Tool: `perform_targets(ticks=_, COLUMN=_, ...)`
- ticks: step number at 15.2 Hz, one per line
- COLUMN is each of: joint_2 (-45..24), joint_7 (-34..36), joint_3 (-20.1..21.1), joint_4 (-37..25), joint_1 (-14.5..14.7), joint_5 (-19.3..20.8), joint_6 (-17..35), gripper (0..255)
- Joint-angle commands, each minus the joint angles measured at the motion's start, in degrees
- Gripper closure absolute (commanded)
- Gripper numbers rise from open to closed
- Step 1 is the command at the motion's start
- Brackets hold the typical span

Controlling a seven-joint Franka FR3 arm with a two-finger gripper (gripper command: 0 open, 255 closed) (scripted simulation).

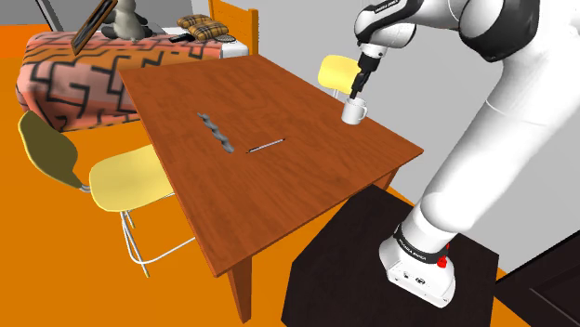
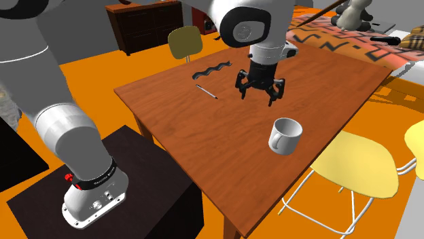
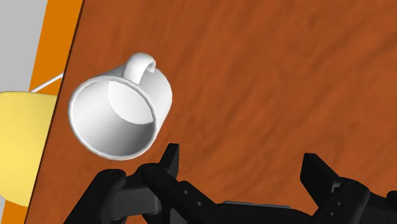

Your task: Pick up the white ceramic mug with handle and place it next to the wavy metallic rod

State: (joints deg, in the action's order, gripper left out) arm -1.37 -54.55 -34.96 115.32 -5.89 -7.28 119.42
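A white mug [image 1: 353, 112] with a handle stands upright near the edge of the wooden table [image 1: 279, 195], close to the shoulder view's right corner. My black gripper [image 1: 358, 92] hangs open just above it. In the second exterior view the gripper [image 2: 259, 95] hovers over the table, a little behind the mug [image 2: 286, 136]. In the wrist view the mug [image 3: 121, 108] lies outside the open gripper [image 3: 243, 168], beside one finger [image 3: 170, 160], with its handle pointing away. The dark wavy rod [image 1: 216, 132] lies mid-table, far from the mug.
A thin pen-like stick [image 1: 266, 145] lies next to the wavy rod. Yellow chairs [image 1: 130, 176] [image 2: 357, 163] and an olive chair [image 1: 46, 149] stand around the table. A patterned bed [image 1: 84, 65] is behind it. My dark stand [image 1: 372, 269] sits at the table's near corner.
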Motion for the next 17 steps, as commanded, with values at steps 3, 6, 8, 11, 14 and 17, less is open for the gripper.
perform_targets(ticks=3, joint_2=-9.9, joint_7=-7.6, joint_3=-1.3, joint_4=-7.5, joint_1=-3.4, joint_5=-6.8, joint_6=-0.6, gripper=0)
perform_targets(ticks=6, joint_2=-17.4, joint_7=-11.9, joint_3=-0.9, joint_4=-14.3, joint_1=-7.2, joint_5=-11.4, joint_6=-2.1, gripper=0)
perform_targets(ticks=8, joint_2=-22.3, joint_7=-14.2, joint_3=-0.2, joint_4=-19.3, joint_1=-10.1, joint_5=-14.0, joint_6=-3.4, gripper=0)
perform_targets(ticks=11, joint_2=-29.7, joint_7=-16.6, joint_3=1.2, joint_4=-27.9, joint_1=-14.8, joint_5=-17.1, joint_6=-5.8, gripper=0)
perform_targets(ticks=14, joint_2=-35.3, joint_7=-17.7, joint_3=2.3, joint_4=-35.1, joint_1=-18.5, joint_5=-19.0, joint_6=-8.0, gripper=0)
perform_targets(ticks=17, joint_2=-36.1, joint_7=-18.0, joint_3=2.7, joint_4=-34.1, joint_1=-18.5, joint_5=-19.5, joint_6=-6.3, gripper=0)
